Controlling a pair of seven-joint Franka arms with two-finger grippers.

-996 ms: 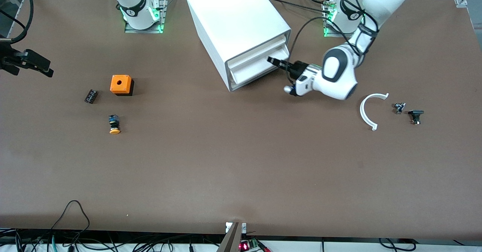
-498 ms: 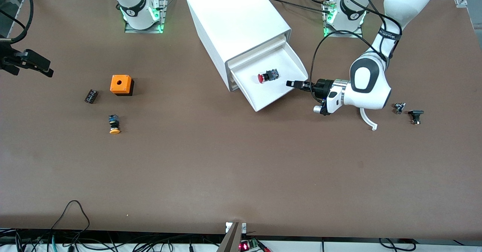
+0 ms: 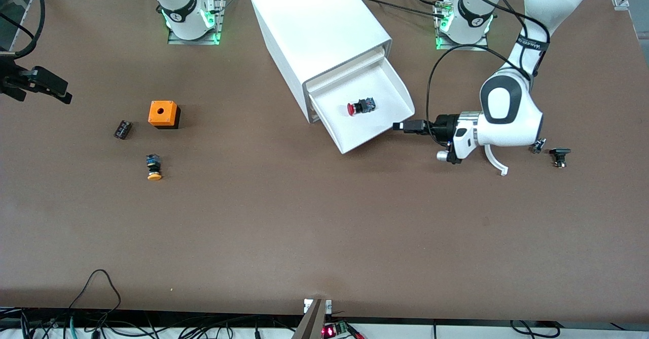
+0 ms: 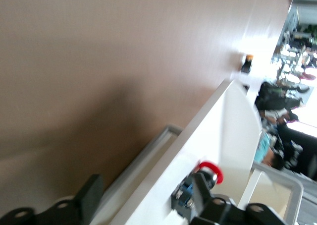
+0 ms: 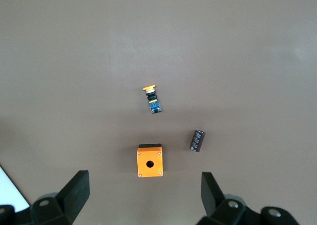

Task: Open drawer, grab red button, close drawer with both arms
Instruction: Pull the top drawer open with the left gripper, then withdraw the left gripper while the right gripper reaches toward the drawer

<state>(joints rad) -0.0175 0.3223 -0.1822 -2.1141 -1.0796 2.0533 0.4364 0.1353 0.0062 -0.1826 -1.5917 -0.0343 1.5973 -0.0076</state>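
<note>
The drawer point(image 3: 403, 95) stands pulled out of the white cabinet point(image 3: 314, 25), toward the left arm's end of the table. The red-capped button point(image 3: 361, 107) lies on its side on the drawer's floor. My left gripper point(image 3: 405, 125) is low and level just off the drawer's flared front lip, open, holding nothing. In the left wrist view the drawer's lip point(image 4: 233, 131) runs between the spread fingers of the left gripper point(image 4: 146, 185), with the button point(image 4: 210, 166) just inside. My right gripper point(image 3: 56, 91) waits open, high over the right arm's end of the table.
Under the right gripper point(image 5: 143, 185) lie an orange box with a hole point(image 3: 163, 114), an orange-capped button point(image 3: 153, 167) and a small black part point(image 3: 122, 129). A white curved piece point(image 3: 494, 159) and two small black parts point(image 3: 559, 155) lie by the left arm's wrist.
The left gripper pulled the drawer out of the cabinet, which uncovered the red button. It then let go of the lip and opened. The right arm has not moved.
</note>
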